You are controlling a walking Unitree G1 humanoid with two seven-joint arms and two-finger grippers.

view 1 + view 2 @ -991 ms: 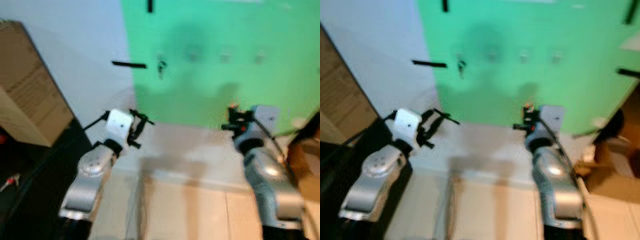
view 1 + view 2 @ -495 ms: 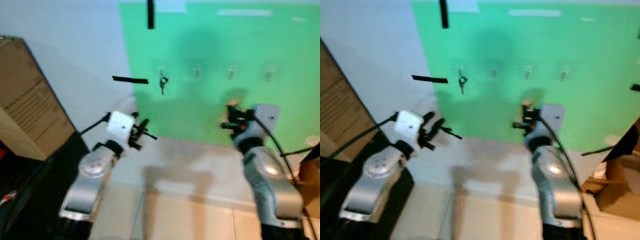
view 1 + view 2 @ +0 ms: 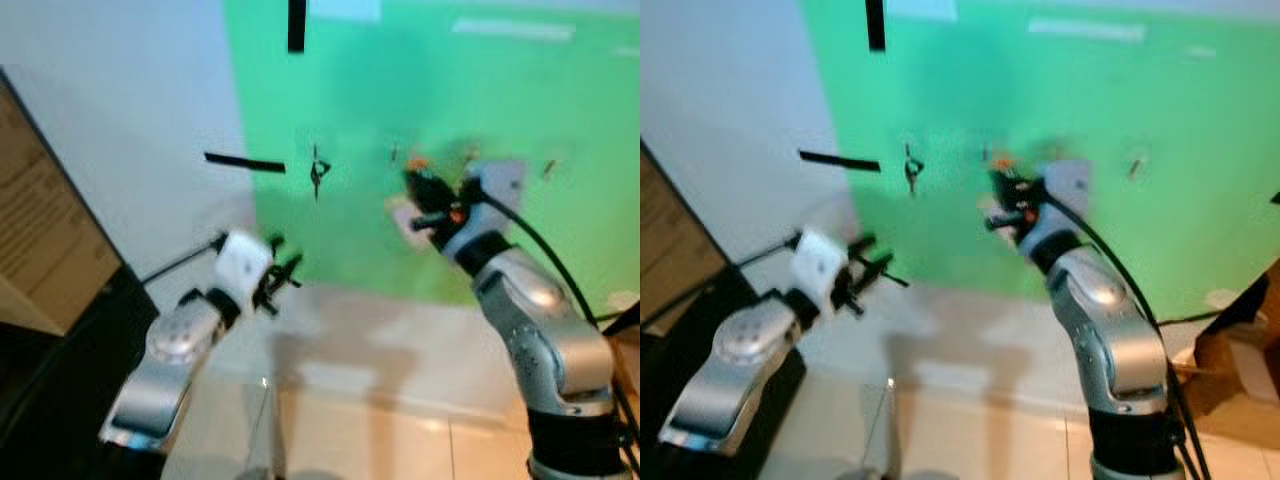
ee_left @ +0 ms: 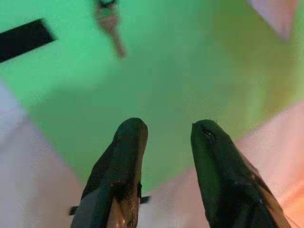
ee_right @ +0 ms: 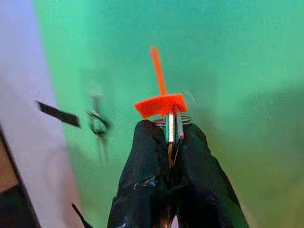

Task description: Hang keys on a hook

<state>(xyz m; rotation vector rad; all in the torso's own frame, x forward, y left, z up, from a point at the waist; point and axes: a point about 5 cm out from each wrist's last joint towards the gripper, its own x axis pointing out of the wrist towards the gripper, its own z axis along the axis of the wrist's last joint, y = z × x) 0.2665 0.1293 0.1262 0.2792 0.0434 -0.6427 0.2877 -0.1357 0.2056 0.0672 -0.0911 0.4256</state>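
Your right gripper (image 5: 168, 137) clamps one set of keys (image 5: 172, 127) with an orange tag (image 5: 160, 104), raised before the green wall (image 3: 420, 90). A second key (image 3: 316, 173) hangs there already. Your left gripper (image 4: 166, 137) waits low, fingers apart.
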